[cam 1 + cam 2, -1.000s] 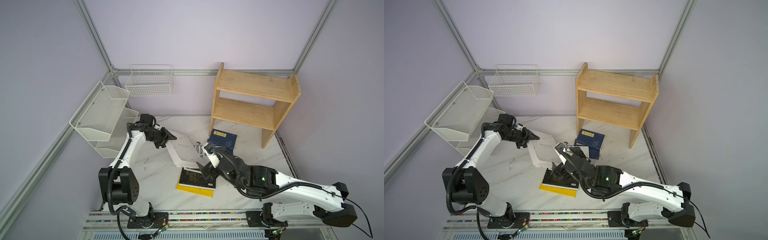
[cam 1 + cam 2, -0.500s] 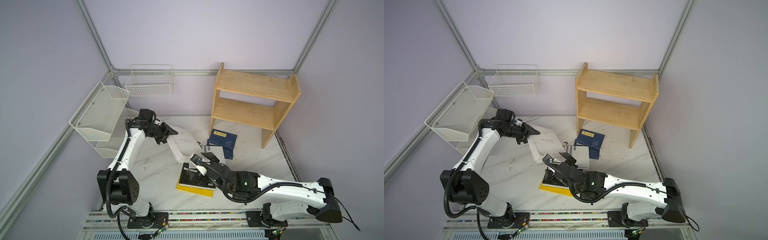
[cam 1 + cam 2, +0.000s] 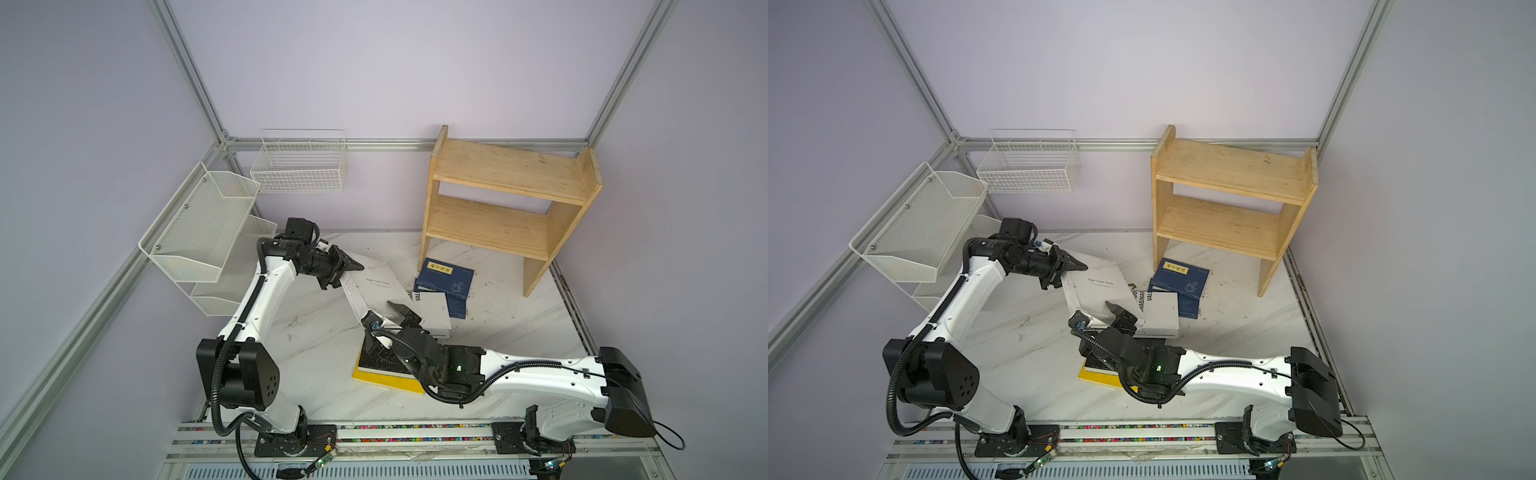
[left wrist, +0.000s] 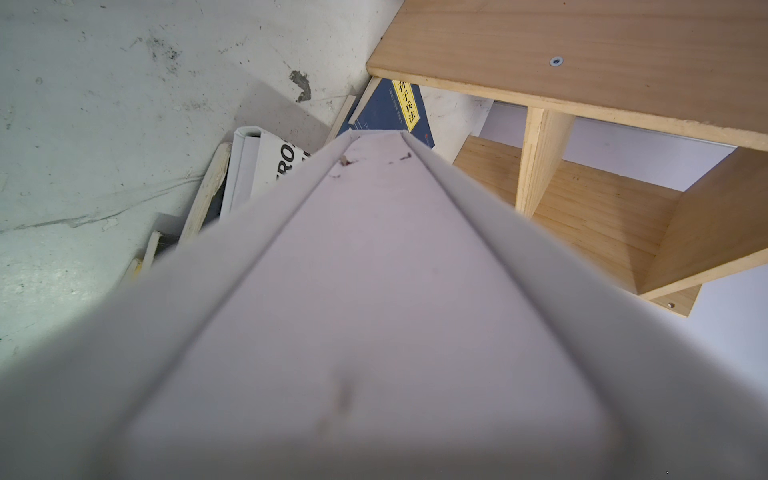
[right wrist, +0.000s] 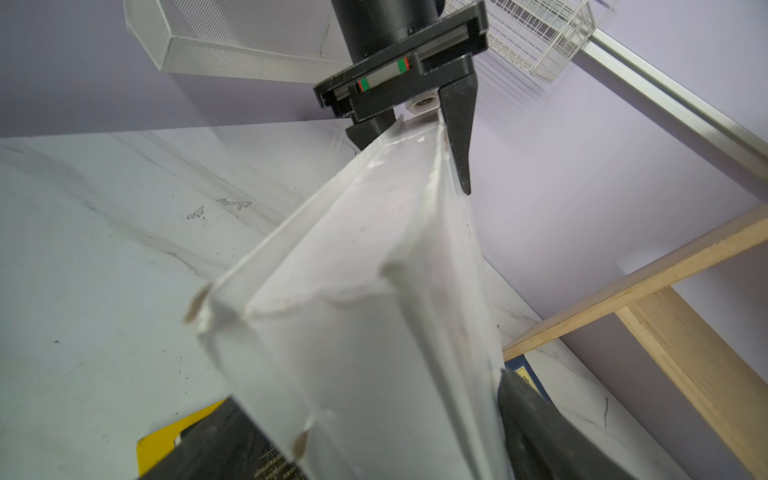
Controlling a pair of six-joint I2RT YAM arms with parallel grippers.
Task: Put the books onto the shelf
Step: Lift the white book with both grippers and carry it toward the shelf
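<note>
Your left gripper [image 3: 347, 274] is clenched on the far end of the white book with "nya rum hem" on its cover [image 3: 378, 286]; the right wrist view shows its two black jaws pressed against both covers [image 5: 415, 137]. The book runs tilted from there to your right gripper [image 3: 384, 316], which straddles the opposite corner with one finger [image 3: 397, 308] lying over the cover and the other below the edge. You cannot tell from these views whether the right jaws are pressing the book or only bracketing it. Just beside the right gripper, on the side away from the left arm, a second white book with bold black lettering [image 3: 434, 311] lies flat on a dark book, overlapping the navy blue books with a yellow label [image 3: 446, 276]. Under the right wrist sits a black book [image 3: 380, 357] stacked on a yellow book [image 3: 374, 376]. The wooden shelf [image 3: 498, 224] stands well beyond both grippers against the back wall, and both tiers are bare.
</note>
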